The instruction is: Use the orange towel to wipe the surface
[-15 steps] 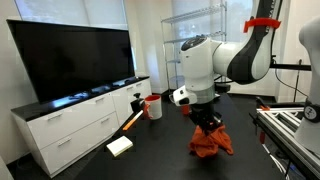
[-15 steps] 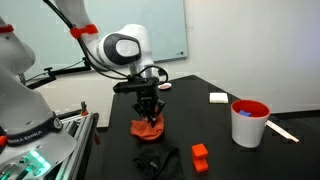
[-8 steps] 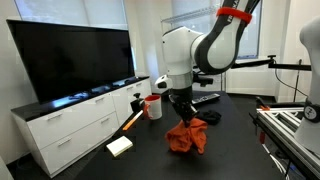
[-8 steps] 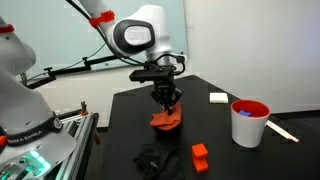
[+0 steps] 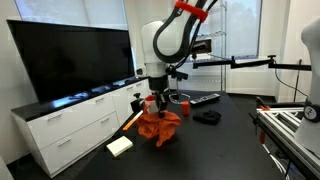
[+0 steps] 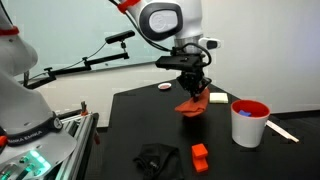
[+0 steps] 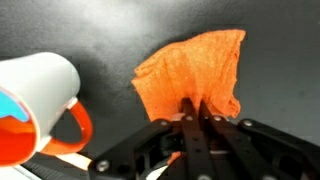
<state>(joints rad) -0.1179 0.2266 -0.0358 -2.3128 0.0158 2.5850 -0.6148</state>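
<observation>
Right now the gripper [image 6: 195,92] is clenched on the orange towel [image 6: 190,105], pinching its top while the cloth hangs above the black table [image 6: 135,120]. A white cup [image 6: 248,122] with a red inside stands near, to the right.

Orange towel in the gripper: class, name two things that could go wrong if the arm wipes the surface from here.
1. The white cup stands close beside the orange towel. A sweep that way may knock it over.
2. The gripper seems to pinch only a small fold of the towel, so drag against the table could pull it free.
</observation>
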